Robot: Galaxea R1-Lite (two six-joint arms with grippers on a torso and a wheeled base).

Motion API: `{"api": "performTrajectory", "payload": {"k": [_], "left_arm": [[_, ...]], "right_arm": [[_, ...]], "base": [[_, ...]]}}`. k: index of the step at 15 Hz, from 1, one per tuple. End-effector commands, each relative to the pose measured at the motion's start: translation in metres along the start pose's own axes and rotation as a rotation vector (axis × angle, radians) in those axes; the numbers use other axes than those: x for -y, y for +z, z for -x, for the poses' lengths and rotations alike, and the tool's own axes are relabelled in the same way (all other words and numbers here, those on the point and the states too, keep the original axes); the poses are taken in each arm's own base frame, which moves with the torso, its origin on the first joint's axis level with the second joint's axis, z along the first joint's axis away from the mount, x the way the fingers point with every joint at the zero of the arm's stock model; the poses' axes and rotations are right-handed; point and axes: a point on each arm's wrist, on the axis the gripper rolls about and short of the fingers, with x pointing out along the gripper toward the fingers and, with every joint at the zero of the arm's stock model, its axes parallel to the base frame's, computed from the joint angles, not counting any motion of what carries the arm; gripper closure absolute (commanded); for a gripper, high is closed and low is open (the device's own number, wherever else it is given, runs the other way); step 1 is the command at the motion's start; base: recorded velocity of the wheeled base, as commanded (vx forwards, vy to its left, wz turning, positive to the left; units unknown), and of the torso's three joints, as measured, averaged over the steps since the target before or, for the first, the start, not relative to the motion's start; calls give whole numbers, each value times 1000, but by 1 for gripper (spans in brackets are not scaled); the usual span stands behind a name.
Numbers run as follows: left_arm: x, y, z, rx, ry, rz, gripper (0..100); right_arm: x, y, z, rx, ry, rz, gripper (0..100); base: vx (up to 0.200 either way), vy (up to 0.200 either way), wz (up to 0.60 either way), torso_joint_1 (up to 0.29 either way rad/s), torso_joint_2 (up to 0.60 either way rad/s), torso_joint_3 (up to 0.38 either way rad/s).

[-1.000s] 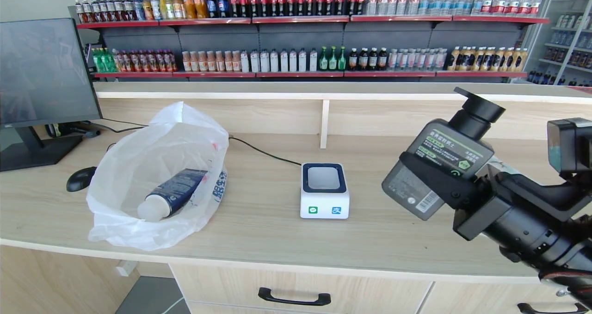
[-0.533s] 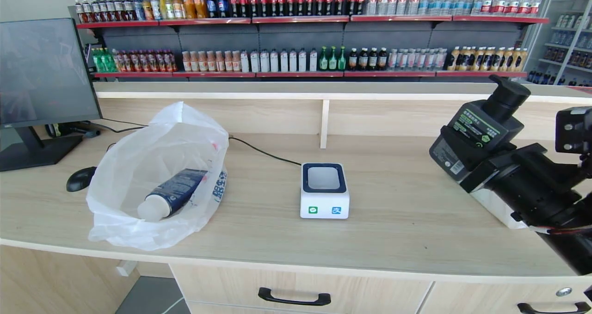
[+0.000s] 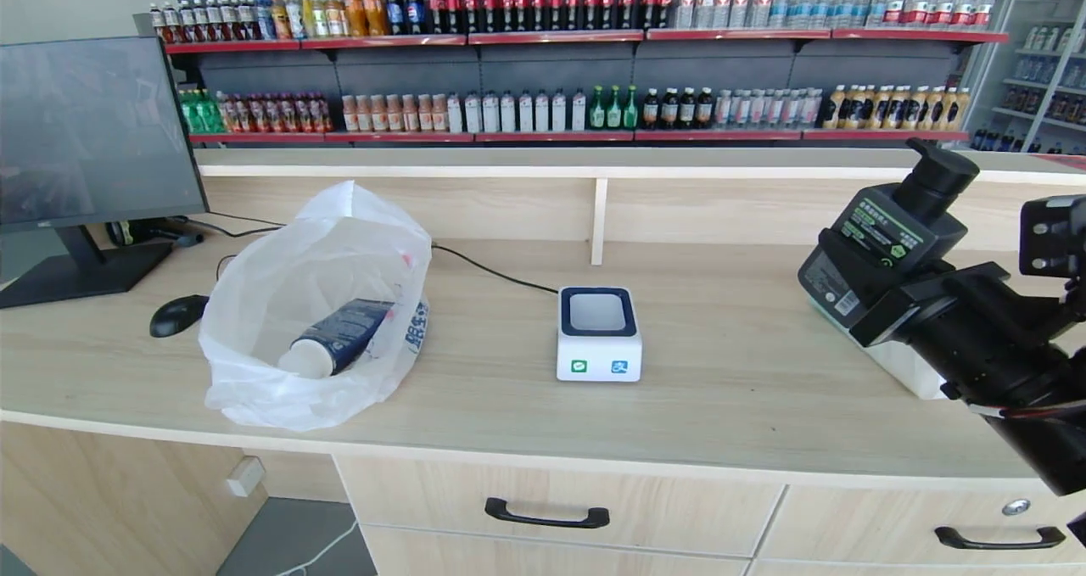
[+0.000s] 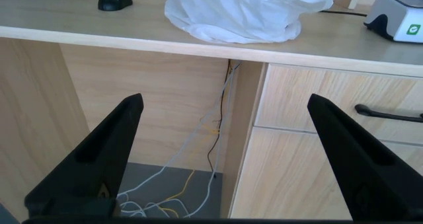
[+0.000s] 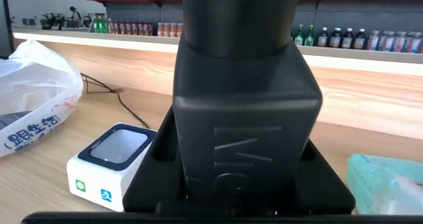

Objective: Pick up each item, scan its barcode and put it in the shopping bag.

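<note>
Your right gripper point(image 3: 887, 292) is clamped on the dark bottle point(image 3: 882, 228) at the right edge of the frame, tilted and well apart from the scanner point(image 3: 597, 333) at centre. Your left gripper point(image 4: 225, 100) hangs spread and empty in front of the counter point(image 3: 730, 415). The scan appears to be the step in hand: bring the bottle's barcode face over the scanner window, then carry it to the shopping bag point(image 3: 322, 245) at left.
</note>
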Motion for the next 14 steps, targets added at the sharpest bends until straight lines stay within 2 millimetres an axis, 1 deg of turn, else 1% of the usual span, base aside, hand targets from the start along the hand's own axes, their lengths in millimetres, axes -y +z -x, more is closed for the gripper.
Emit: {"api": "performTrajectory", "payload": {"k": [1,4,7,10,12,14], "left_arm": [[0,0,0,1,0,1,0],[0,0,0,-1,0,1,0],[0,0,0,-1,0,5,0],[0,0,0,1,0,7,0],[0,0,0,1,0,7,0],[0,0,0,1,0,5,0]], "right_arm": [[2,0,0,-2,-6,2,100],[3,0,2,-5,-12,4,100],[5,-3,0,-13,-22,5,100],[11,0,-4,5,-43,-4,100],[10,-4,1,-17,-41,2,100],[11,-2,0,-9,-47,7,100]], "base": [[0,200,0,12,2,-2],[0,200,0,7,4,4],[0,200,0,7,4,2],[0,200,0,1,2,4],[0,200,0,5,0,2],[0,200,0,2,5,0]]}}
